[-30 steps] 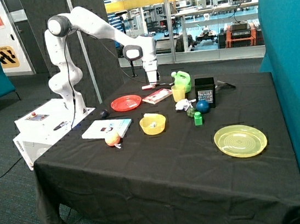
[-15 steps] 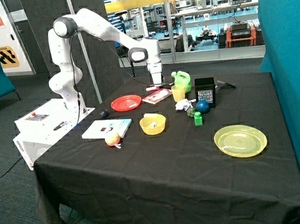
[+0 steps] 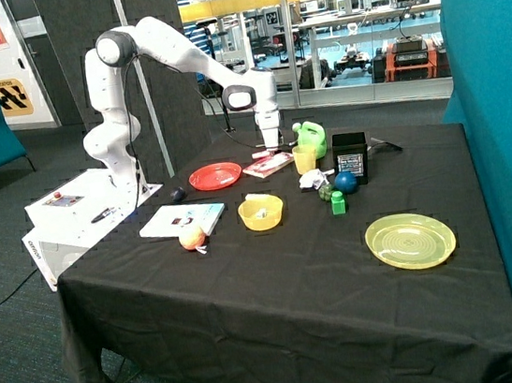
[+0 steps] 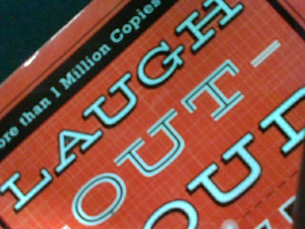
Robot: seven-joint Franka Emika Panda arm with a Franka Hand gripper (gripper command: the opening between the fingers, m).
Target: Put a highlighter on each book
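The gripper [image 3: 272, 145] hangs low over the far end of the small pink-red book [image 3: 268, 163], which lies between the red plate and the yellow cup. The wrist view is filled by that book's red cover [image 4: 157, 124] with large pale lettering, seen from very close. The pink and white highlighter [image 3: 259, 154] shows right beside the gripper at the book's far edge; I cannot tell whether it is held or resting. The larger white book [image 3: 182, 220] lies near the table's front corner, with an orange-yellow ball [image 3: 191, 239] at its edge. The pale yellow highlighter is not clearly visible.
A red plate [image 3: 215, 175], yellow cup [image 3: 304, 158], green jug [image 3: 310, 137] and black box [image 3: 349, 155] stand around the gripper. A yellow bowl [image 3: 261, 213], blue ball [image 3: 345, 182], green block [image 3: 338, 202], yellow plate [image 3: 411, 240] and small black lump [image 3: 177, 195] are nearer the front.
The gripper has moved from beside the red plate's far side toward the yellow cup and lower, bringing the pink highlighter down to the pink-red book.
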